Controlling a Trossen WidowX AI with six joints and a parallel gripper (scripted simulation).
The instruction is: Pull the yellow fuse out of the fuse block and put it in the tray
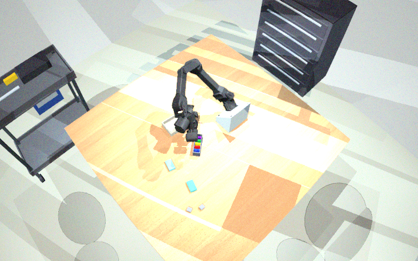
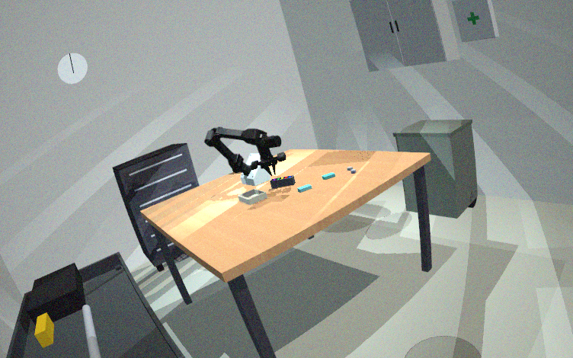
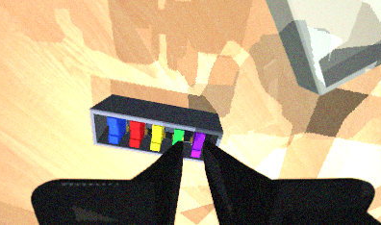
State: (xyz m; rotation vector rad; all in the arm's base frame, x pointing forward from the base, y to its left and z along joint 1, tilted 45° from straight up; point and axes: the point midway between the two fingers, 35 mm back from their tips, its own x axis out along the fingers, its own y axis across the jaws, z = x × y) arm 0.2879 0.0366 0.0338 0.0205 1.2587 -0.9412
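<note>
From the wrist view we start at the black parallel-jaw gripper (image 3: 192,153): its two dark fingers stand close together with only a narrow gap, and nothing sits between them — they are drawn in on air, grasping nothing. Just past the fingertips lies the dark grey rectangular fuse block (image 3: 155,126), resting flat on the pale wooden table top (image 3: 49,67). Five upright fuses stand in a row in its slot: the blue fuse (image 3: 115,130), the red fuse (image 3: 136,134), the small yellow fuse (image 3: 157,137), the green fuse (image 3: 178,137) and the purple fuse (image 3: 198,144). The yellow fuse is seated in the middle of the row, between red and green, untouched. The fingertips line up in this view with the green and purple fuses rather than the yellow one; the exterior view shows the gripper (image 2: 273,171) hanging above the block's end, apart from it.

Farther off, at the upper right of the wrist view, we see the corner of the shallow white tray. In the top view, the shallow white rectangular tray (image 1: 169,125) lies just beside the block on the far side of the gripper, partly hidden by the black jointed arm (image 1: 184,80) — what it holds, we cannot tell.
</note>
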